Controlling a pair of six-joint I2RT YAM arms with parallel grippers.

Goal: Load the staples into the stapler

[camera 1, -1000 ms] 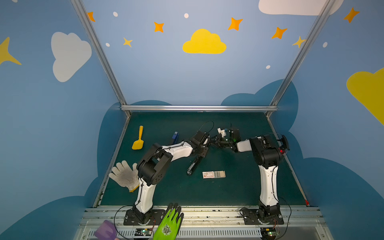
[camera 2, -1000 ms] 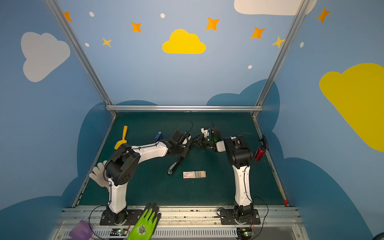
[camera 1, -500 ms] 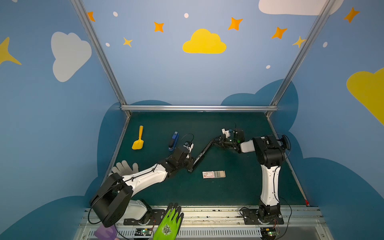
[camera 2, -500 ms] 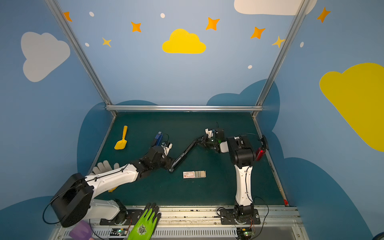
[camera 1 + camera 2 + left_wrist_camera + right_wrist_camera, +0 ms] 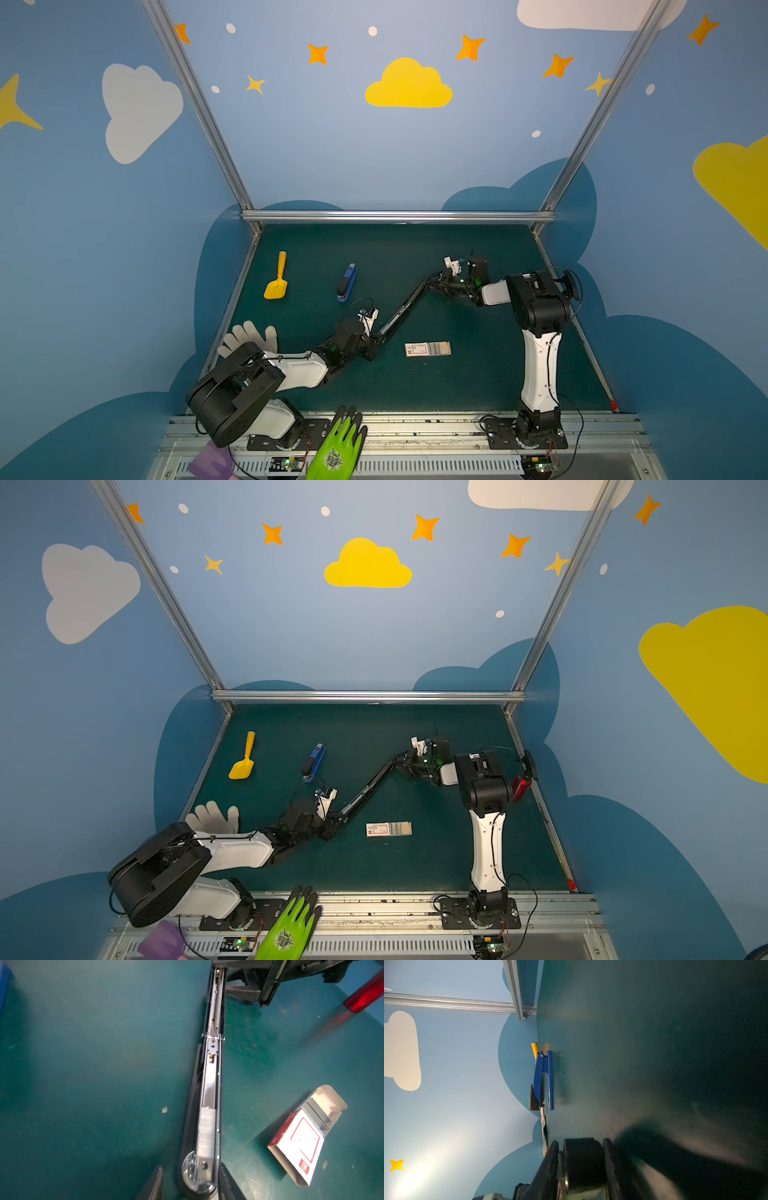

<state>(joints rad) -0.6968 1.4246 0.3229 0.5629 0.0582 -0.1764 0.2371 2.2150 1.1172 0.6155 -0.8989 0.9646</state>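
1. A dark green desk (image 5: 478,386) sits inside blue walls painted with clouds and stars.
2. A strip of staples (image 5: 205,1132) lies in the open channel of the black stapler (image 5: 402,310), which is opened out long and runs diagonally across the centre of both top views.
3. Their box (image 5: 428,349), tray slid out, lies just lower right of it.
4. The left hand (image 5: 375,338) straddles the stapler's lower-left end, released, with a gap at one finger.
5. The right hand (image 5: 440,284) grasps its upper-right end.
6. A blue stapler (image 5: 347,282) and a yellow scoop (image 5: 276,280) lie at upper left.
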